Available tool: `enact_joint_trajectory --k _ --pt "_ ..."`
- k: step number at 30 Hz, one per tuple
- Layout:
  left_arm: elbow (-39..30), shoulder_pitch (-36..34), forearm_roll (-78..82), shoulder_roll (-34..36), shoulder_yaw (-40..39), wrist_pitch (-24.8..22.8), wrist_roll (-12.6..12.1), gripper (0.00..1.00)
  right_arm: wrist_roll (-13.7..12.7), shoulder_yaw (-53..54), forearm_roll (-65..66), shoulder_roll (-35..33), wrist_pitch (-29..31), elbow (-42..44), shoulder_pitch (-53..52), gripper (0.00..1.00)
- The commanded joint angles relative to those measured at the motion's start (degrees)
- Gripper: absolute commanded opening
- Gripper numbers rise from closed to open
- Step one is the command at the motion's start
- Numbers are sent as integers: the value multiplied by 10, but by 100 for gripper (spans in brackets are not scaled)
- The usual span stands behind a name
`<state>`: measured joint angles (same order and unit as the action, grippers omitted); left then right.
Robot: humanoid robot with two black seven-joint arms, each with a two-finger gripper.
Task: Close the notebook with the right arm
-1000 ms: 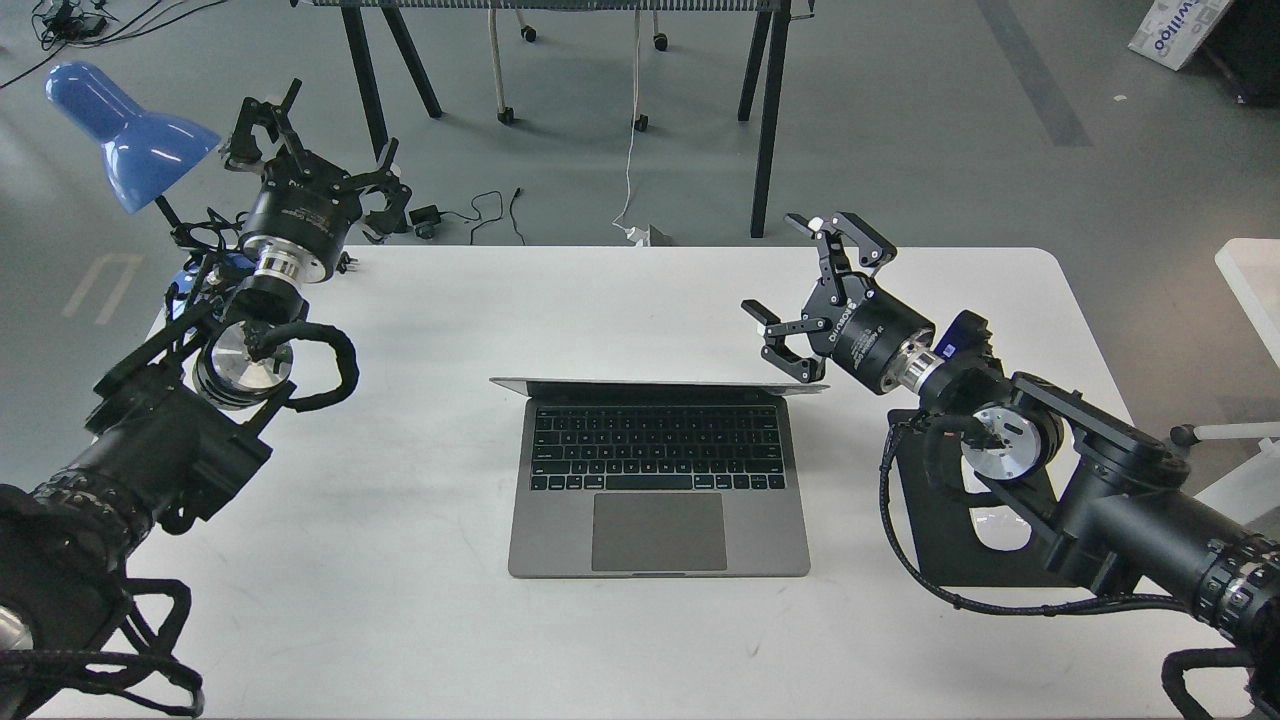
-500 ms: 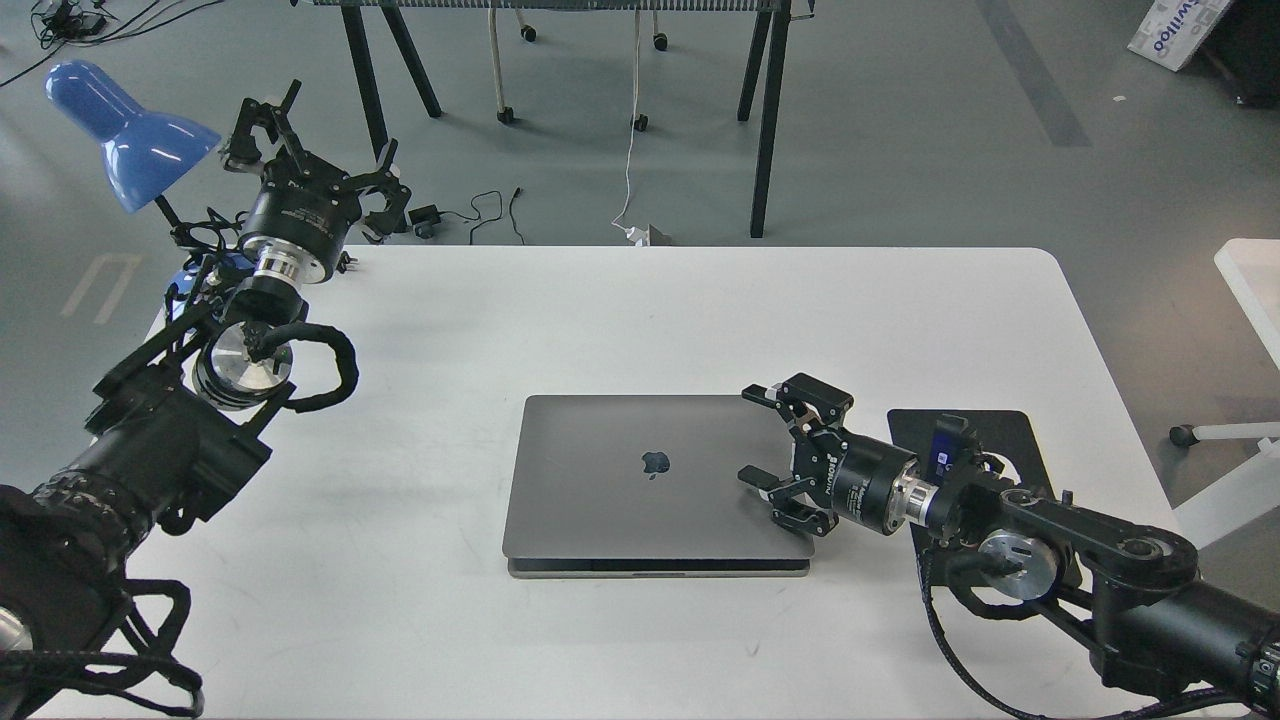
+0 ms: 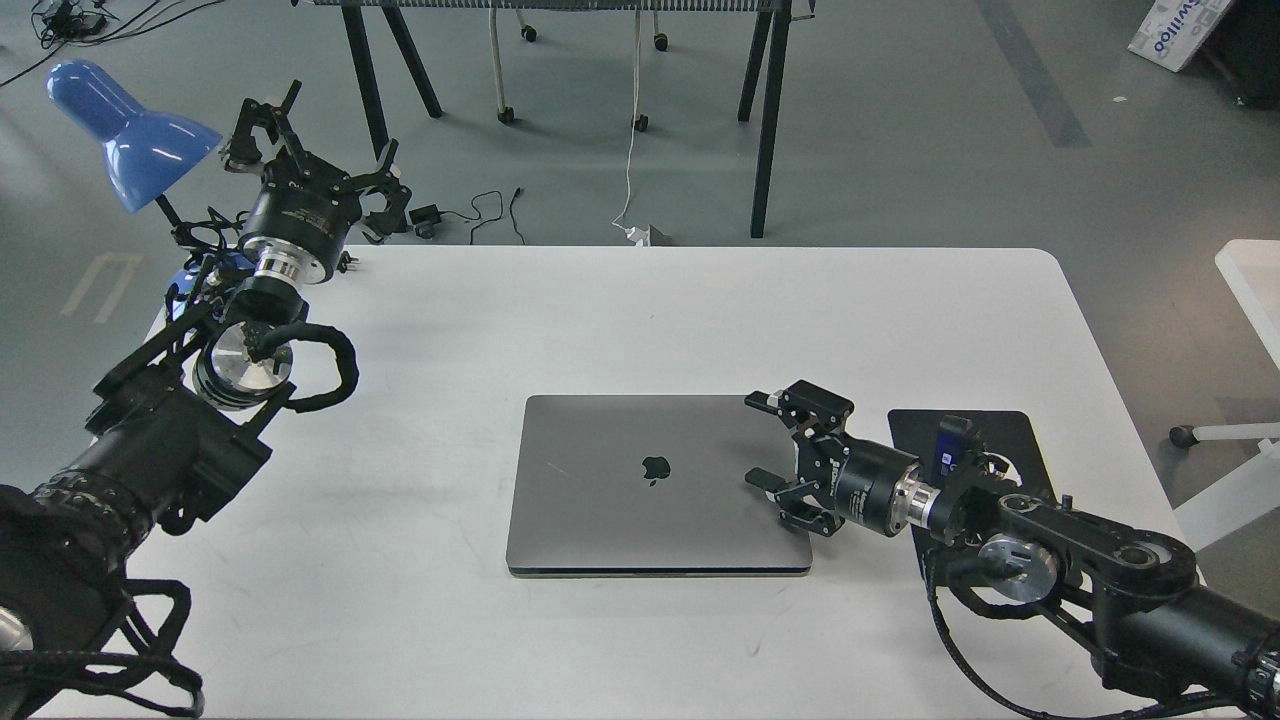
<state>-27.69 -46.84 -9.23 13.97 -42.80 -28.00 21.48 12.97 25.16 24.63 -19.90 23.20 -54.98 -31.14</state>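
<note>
The notebook (image 3: 640, 480) lies shut and flat in the middle of the white table (image 3: 620, 310), grey lid up with the dark apple logo showing. My right gripper (image 3: 762, 440) is open, its fingers spread over the lid's right edge, low on it; whether it touches the lid I cannot tell. The right arm (image 3: 1080, 550) comes in from the lower right. My left gripper (image 3: 310, 125) is open and empty, raised at the far left corner beside the blue lamp (image 3: 125, 130).
A black mouse pad (image 3: 1000, 430) lies right of the notebook, mostly under my right arm. Black table legs (image 3: 770, 120) and cables (image 3: 480, 215) stand on the floor behind the table. A white table edge (image 3: 1255, 290) shows at the far right.
A second ago the lid stood open with my right gripper behind its top right corner. The gripper came down and toward me with the lid, which now lies fully flat. The left arm stayed still.
</note>
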Motion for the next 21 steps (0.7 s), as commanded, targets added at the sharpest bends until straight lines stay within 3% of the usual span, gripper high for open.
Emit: enact_joint_trajectory --k 1,11,17,21 --pt "0 0 0 0 0 0 1 100 1 100 -2 0 8 -3 -2 100" --pt "0 0 0 0 0 0 1 100 -13 357 -67 16 -4 20 -53 100" --pt "0 0 0 0 0 0 0 100 -54 381 -207 12 0 96 -93 100" --pt "0 0 0 0 0 0 1 100 -56 385 -272 7 3 161 -121 100"
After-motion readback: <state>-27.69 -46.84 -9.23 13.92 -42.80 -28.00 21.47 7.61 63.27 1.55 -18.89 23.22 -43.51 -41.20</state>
